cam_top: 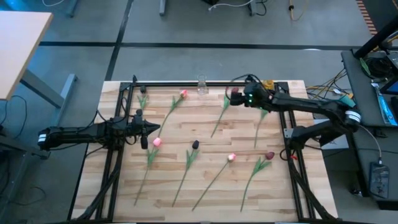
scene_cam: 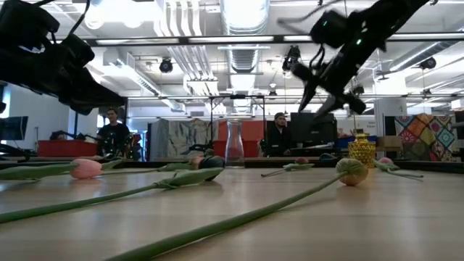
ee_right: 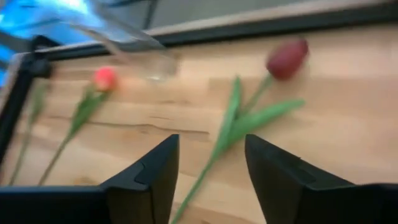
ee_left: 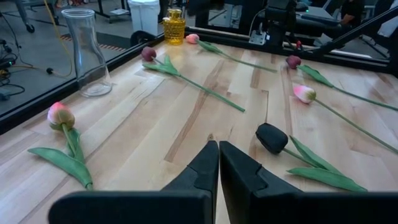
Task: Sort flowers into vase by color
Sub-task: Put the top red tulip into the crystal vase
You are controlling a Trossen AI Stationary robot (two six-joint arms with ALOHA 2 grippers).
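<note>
Several artificial tulips lie flat on the wooden table (cam_top: 205,186), some pink, some maroon. My right gripper (ee_right: 211,168) is open and raised above the table's far side (cam_top: 236,98). Its fingers stand over the stem of a maroon tulip (ee_right: 287,58) without touching it. A pink tulip (ee_right: 106,78) lies farther toward the table's left. My left gripper (ee_left: 219,168) is shut and empty, hovering at the table's left (cam_top: 149,129). A dark tulip (ee_left: 272,138) and a pink tulip (cam_top: 157,142) lie close to it. A clear glass vase (cam_top: 202,84) and a small yellow vase (cam_top: 267,84) stand at the far edge.
A black frame rail (cam_top: 186,83) runs along the table's far edge, with more rails at both sides (cam_top: 115,155). People sit behind the table in the low view (scene_cam: 112,130). Bare wood shows at the table's middle (cam_top: 205,121).
</note>
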